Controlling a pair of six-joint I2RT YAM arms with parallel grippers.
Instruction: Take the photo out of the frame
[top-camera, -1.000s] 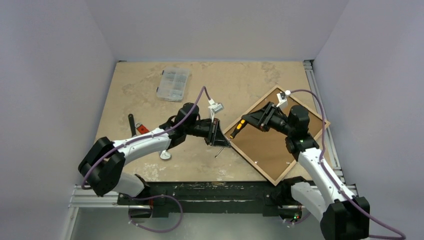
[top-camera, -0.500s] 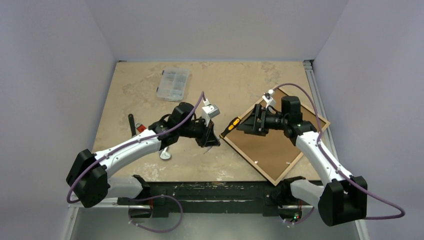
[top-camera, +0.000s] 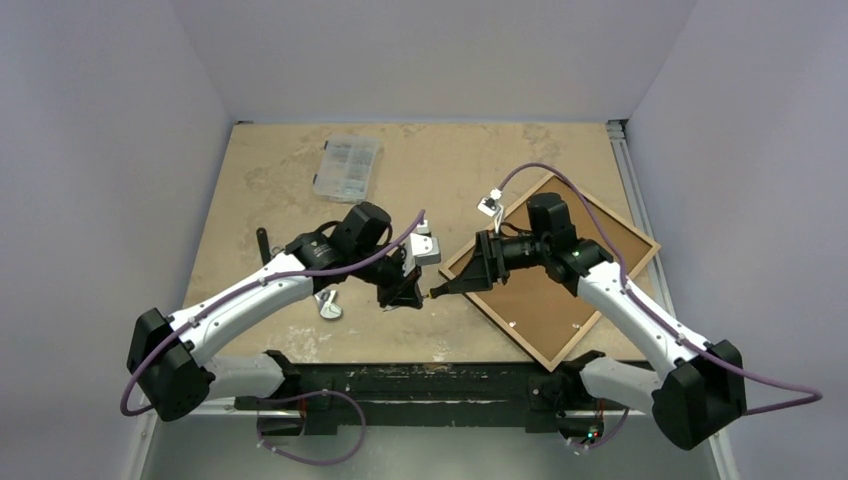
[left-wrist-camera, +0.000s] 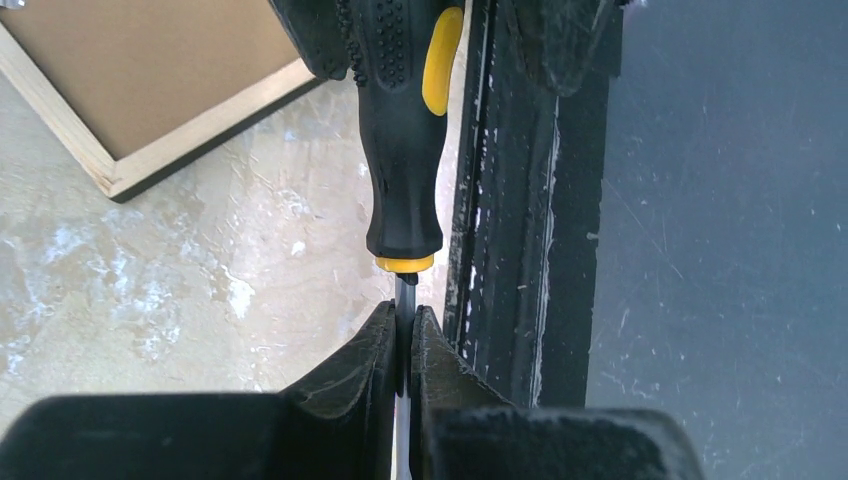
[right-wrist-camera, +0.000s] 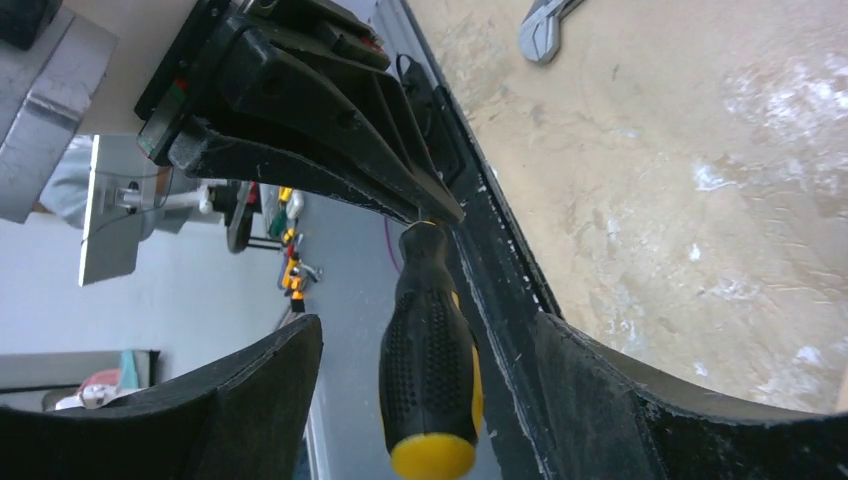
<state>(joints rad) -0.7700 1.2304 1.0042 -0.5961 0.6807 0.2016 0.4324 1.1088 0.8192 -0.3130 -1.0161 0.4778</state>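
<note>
From above, the frame (top-camera: 615, 240) lies back-up on the right of the counter (top-camera: 280, 180); left tool (top-camera: 405, 290) and right tool (top-camera: 468, 277) meet off its left corner. Left wrist: tool pinching the shaft of a screwdriver (left-wrist-camera: 403, 130). Right wrist: tool gaping wide around the handle.

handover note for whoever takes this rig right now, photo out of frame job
Left gripper: shut on the screwdriver shaft, just below the handle.
Right gripper: open, fingers either side of the handle, not gripping.
Frame: face down on the table, right side, brown backing up and in place. Photo not in view, presumably under the backing.
Done: nothing taken out that shows.
Left: probably free the backing with the screwdriver, lift it out, then take the photo.
</note>
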